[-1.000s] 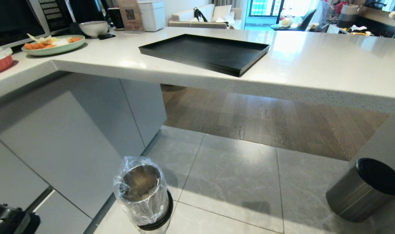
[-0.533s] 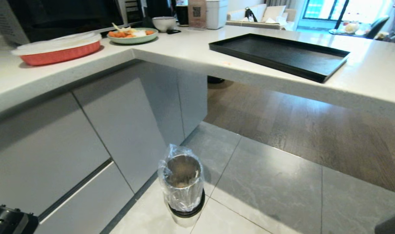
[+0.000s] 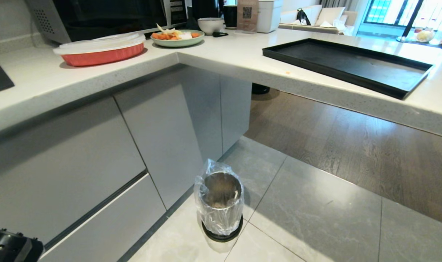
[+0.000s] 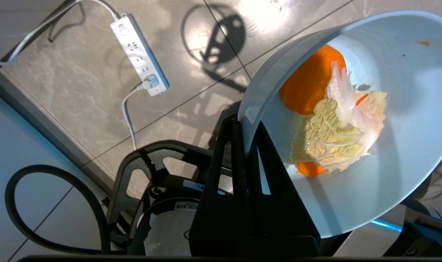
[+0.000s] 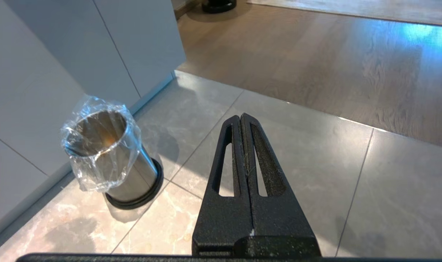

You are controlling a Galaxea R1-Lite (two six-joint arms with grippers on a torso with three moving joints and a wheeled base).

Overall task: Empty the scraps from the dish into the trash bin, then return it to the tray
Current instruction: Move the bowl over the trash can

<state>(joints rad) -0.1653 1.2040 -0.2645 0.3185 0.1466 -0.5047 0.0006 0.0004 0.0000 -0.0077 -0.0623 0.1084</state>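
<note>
head view shows the white worktop (image 3: 221, 54), l-shaped, with the black tray (image 3: 351, 67) lying flat on it, bare. the trash bin (image 3: 221, 207), steel with a clear liner, stands on the floor tiles below the worktop's corner, well apart from the tray. off the worktop, the dish (image 4: 370, 145) hangs tilted over the floor, the left pincer (image 4: 244, 134) pinching its rim, scraps (image 4: 330, 123) of carrot and cabbage resting inside. the right pincer (image 5: 241, 122) is pressed together, holding nothing, well short of the trash bin.
</note>
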